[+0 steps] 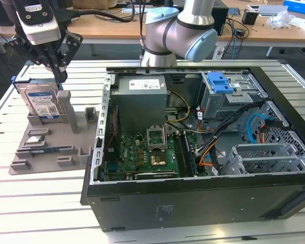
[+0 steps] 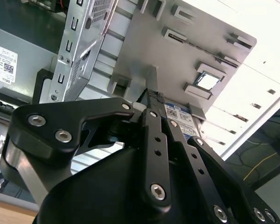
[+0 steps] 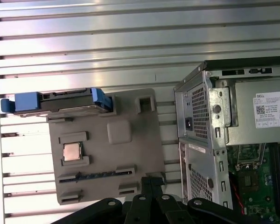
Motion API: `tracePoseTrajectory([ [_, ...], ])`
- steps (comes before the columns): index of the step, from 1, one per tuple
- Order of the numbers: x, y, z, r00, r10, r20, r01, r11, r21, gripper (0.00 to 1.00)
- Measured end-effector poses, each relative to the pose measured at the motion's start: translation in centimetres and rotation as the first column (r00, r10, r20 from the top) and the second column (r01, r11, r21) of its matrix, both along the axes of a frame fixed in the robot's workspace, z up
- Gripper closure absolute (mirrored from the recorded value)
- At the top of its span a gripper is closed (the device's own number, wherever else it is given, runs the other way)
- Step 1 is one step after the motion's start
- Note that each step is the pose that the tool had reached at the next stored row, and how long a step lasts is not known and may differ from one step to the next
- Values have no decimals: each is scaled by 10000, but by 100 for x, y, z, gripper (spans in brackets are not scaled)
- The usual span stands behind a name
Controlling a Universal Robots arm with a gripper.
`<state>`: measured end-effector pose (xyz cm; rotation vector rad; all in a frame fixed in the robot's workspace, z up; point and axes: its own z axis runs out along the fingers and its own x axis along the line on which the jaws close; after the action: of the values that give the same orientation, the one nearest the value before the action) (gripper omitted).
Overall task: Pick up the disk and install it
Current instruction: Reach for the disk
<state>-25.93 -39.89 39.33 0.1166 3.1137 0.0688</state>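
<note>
The disk [image 1: 40, 103] stands on edge in the gray holder [image 1: 51, 147] on the tabletop [image 1: 35, 203]. The end effector [image 1: 59, 77] hangs just above it, fingers [image 2: 154, 126] close together, holding nothing.

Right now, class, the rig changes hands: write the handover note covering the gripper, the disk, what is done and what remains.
Gripper: shut, holding nothing, poised over the disk's top edge.
Disk: upright on edge in the gray holder tray, to the exterior view's left of the open computer case.
Done: nothing yet.
Left: disk neither picked up nor installed.
</note>
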Motion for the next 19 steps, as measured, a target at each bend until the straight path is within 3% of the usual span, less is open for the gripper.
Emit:
tracePoseTrajectory([
  [19,-290,1,0,10000,1,0,-1,10000,0,89],
])
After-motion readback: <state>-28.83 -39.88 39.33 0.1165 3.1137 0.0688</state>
